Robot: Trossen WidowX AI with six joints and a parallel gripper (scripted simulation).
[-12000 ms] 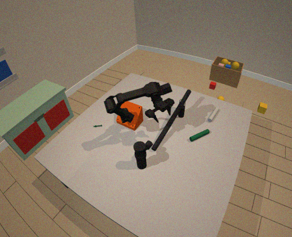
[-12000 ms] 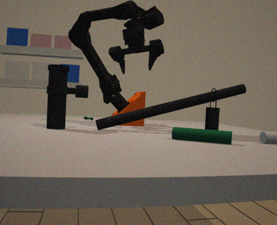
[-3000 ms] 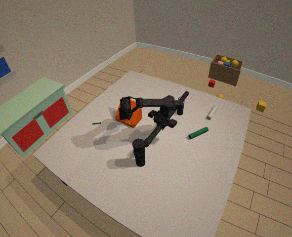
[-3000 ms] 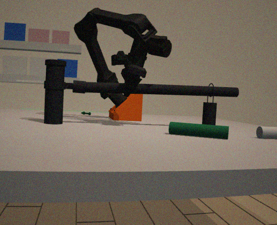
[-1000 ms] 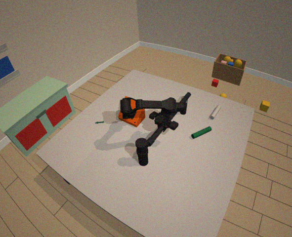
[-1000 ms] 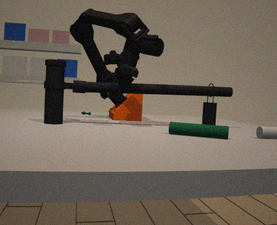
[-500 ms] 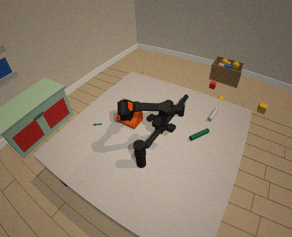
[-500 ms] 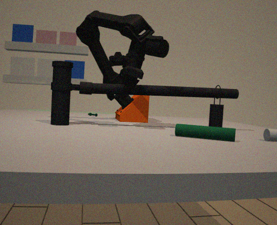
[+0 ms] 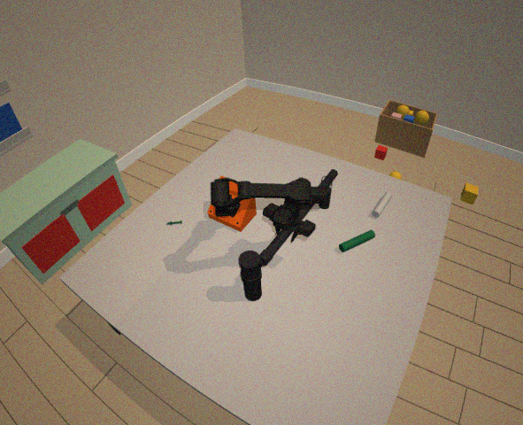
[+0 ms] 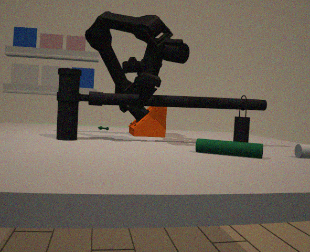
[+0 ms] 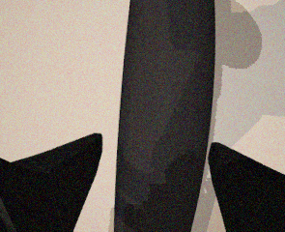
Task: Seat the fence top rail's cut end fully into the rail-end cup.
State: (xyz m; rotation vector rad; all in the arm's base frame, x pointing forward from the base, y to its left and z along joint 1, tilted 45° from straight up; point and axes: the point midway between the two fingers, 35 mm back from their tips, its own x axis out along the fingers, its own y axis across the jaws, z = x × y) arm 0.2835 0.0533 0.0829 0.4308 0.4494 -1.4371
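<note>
The black rail (image 9: 275,244) (image 10: 192,102) (image 11: 166,72) runs nearly level from the big post (image 9: 252,288) (image 10: 67,116) through the wire loop of the loop cap on the small post (image 10: 241,128). Its left end sits in the rail-end cup (image 10: 95,98); the depth inside is hidden. The cup hangs on the brace band (image 10: 67,96), in the post's upper half, below the post cap (image 10: 69,71). My gripper (image 11: 156,147) is open with its fingers astride the rail. A gap shows beside the left finger; the right fingertip looks very close to the rail, contact unclear.
A green cylinder (image 9: 357,241) (image 10: 229,148) and a white cylinder (image 9: 381,204) (image 10: 309,151) lie on the mat. A small green piece (image 9: 174,222) (image 10: 103,127) lies beyond the orange arm base (image 9: 234,217) (image 10: 156,124). A toy box (image 9: 403,135) stands at the wall.
</note>
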